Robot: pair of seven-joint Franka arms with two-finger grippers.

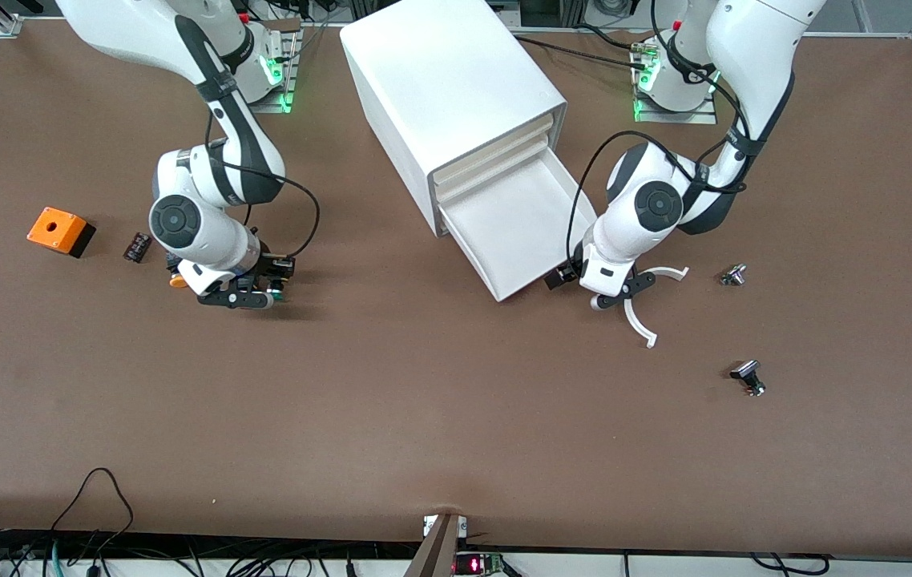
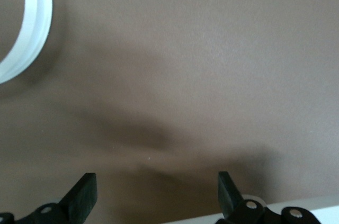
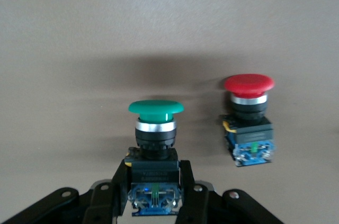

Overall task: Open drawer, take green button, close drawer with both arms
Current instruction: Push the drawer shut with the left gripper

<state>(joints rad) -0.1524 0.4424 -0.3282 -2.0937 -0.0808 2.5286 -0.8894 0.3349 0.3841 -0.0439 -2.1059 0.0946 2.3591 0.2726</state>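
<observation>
Brown table (image 1: 424, 417) filling pretty much the whole frame, with a big white cabinet (image 1: 444, 88) sitting at the top middle. Its lowest drawer (image 1: 516, 232) is hanging wide open toward the camera, and the tray is looking bare inside.

The right gripper (image 1: 252, 298) is sitting low over the table in the left-middle of the frame, fingers clamped tight around the black body of the green button (image 3: 155, 128). In the right wrist view the green cap is pointing up, and a red button (image 3: 249, 118) is lying on its side on the table just beside it.

The left gripper (image 1: 624, 300) is hovering low at the open drawer's front corner, center-right of the frame, with its black fingers (image 1: 639, 322) spread wide and holding nothing.

Also lying around: an orange box (image 1: 60, 231) and a small black part (image 1: 136, 246) at the left edge of the frame, and two more small button pieces (image 1: 733, 275) (image 1: 748, 377) at the right.
</observation>
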